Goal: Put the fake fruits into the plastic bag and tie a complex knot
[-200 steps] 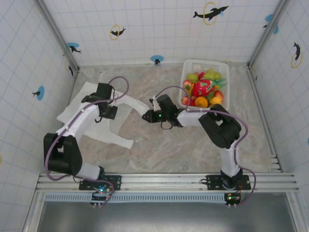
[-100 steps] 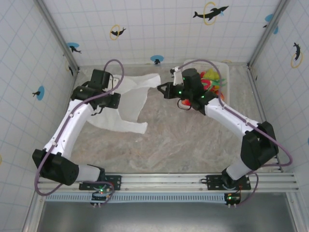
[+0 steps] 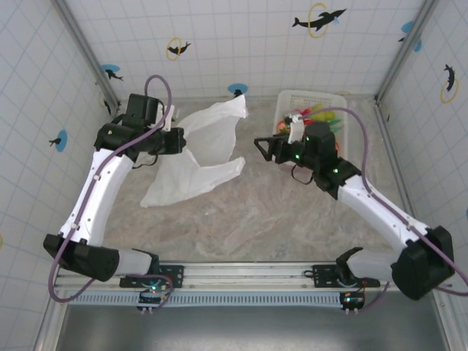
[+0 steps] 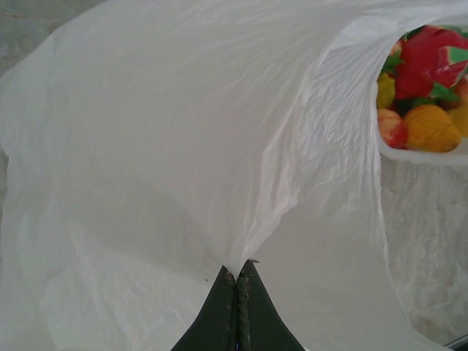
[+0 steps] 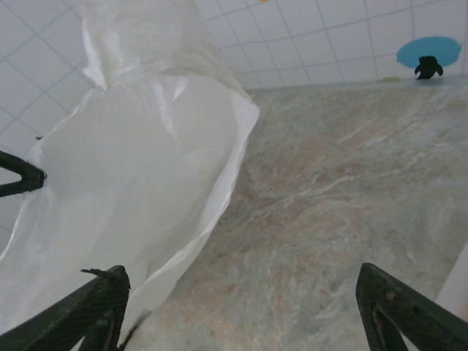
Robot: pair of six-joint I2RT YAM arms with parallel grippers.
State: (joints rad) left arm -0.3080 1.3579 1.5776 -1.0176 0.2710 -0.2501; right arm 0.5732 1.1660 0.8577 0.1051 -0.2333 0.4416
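The thin white plastic bag (image 3: 207,150) hangs lifted over the left half of the table, its lower end trailing on the marble. My left gripper (image 3: 180,139) is shut on a pinch of its film, and the fingertips (image 4: 238,272) show the plastic drawn up between them. To the bag's right my right gripper (image 3: 258,145) stands open and apart from it, with bare marble between its fingers (image 5: 102,296). The bag's edge (image 5: 139,183) hangs just left of that gripper. The fake fruits (image 4: 424,80), red, orange and yellow, lie heaped in the white basket (image 3: 292,99).
The lattice basket (image 4: 420,155) stands at the back right against the tiled wall, partly covered by my right arm in the top view. Tiled walls with metal corner posts enclose the table on three sides. Bare marble (image 3: 278,219) lies in the middle and front.
The right gripper has let go of the bag, opened wide and drawn back to the right. The left arm has lifted the bag higher and farther back, so it now hangs from that gripper alone.
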